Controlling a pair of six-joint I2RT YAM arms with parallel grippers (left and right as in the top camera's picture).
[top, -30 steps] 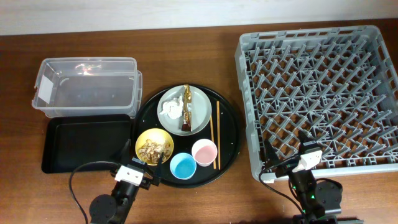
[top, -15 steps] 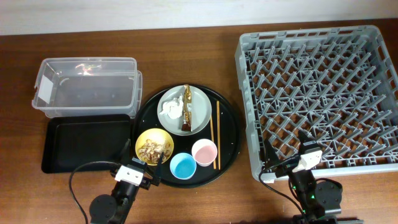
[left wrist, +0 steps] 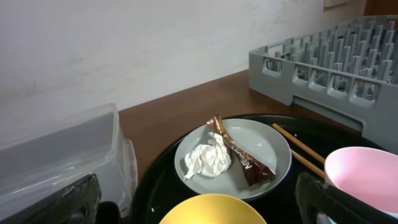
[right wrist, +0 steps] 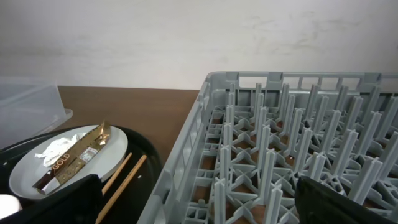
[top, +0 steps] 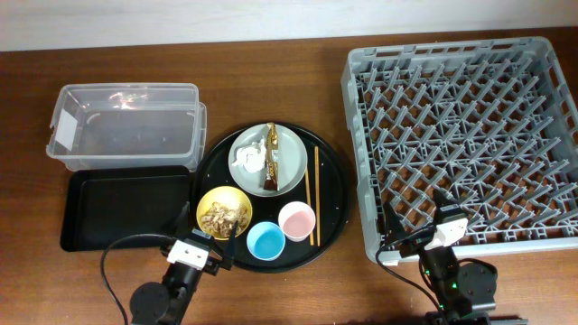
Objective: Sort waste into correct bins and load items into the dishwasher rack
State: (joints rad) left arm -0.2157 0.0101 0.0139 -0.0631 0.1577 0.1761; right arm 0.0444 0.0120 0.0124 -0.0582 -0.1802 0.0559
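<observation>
On the round black tray (top: 330, 194) sit a pale grey plate (top: 287, 149) with a crumpled white napkin (top: 250, 161) and a brown-gold wrapper (top: 271, 159), a yellow bowl (top: 224, 213) of beige scraps, a light blue cup (top: 265, 241), a pink cup (top: 296, 219) and two chopsticks (top: 312, 194). My left gripper (top: 217, 239) is open and empty at the bowl's near rim (left wrist: 214, 211). My right gripper (top: 414, 218) is open and empty over the near left corner of the grey rack (top: 465, 135). The clear tub (top: 126, 122) and the black rectangular tray (top: 126, 209) hold nothing.
The tub and the rectangular tray lie left of the round tray, the rack to its right. In the right wrist view the rack's wall (right wrist: 186, 155) stands between my fingers, with the chopsticks (right wrist: 124, 180) just left of it.
</observation>
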